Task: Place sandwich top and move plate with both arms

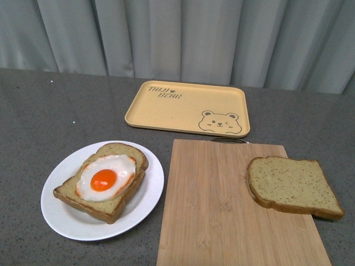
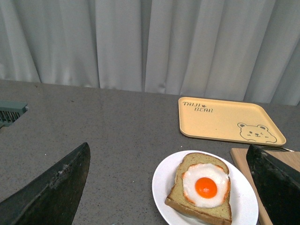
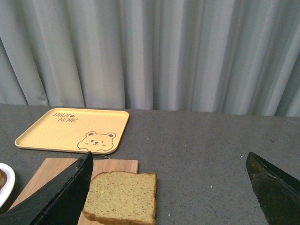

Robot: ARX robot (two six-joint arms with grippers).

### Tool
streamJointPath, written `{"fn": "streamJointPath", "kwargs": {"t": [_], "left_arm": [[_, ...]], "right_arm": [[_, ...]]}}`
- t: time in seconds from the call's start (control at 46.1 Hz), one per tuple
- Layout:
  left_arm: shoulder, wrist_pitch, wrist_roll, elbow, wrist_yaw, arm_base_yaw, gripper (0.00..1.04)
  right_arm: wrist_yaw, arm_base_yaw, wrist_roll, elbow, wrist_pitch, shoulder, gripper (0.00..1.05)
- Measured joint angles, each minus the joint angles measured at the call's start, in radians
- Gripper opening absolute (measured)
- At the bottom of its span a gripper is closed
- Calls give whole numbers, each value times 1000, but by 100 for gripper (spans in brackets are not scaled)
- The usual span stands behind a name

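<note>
The sandwich top [image 1: 292, 187], a plain tan-brown bread slice, lies flat on the right part of a wooden cutting board [image 1: 216, 210]. The white plate [image 1: 66, 219] sits at front left and bears a bread slice topped with a fried egg [image 1: 105, 179]. No arm shows in the front view. My left gripper [image 2: 171, 187] is open, its black fingers [image 2: 56, 192] wide apart above the table, short of the plate [image 2: 243, 201]. My right gripper [image 3: 171, 190] is open above the table, and the sandwich top [image 3: 123, 197] lies by one of its fingers [image 3: 61, 199].
A yellow bear-printed tray [image 1: 183, 108] lies behind the board, near a grey curtain [image 1: 177, 33]. The grey stone-like tabletop [image 1: 44, 111] spreads around everything. The board's right edge passes under the plain slice.
</note>
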Motion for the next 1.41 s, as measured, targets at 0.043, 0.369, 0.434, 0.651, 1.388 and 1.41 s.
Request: {"fn": "streamJointPath", "kwargs": {"t": [0.043,0.369,0.434,0.651,1.388,1.41], "left_arm": [[0,0,0,0,0,0,98],[0,0,0,0,0,0,98],[0,0,0,0,0,0,98],[0,0,0,0,0,0,98],[0,0,0,0,0,0,98],[0,0,0,0,0,0,98]], "right_arm": [[0,0,0,0,0,0,95],[0,0,0,0,0,0,95],[0,0,0,0,0,0,95],[0,0,0,0,0,0,95],[0,0,0,0,0,0,95],[0,0,0,0,0,0,95]]}}
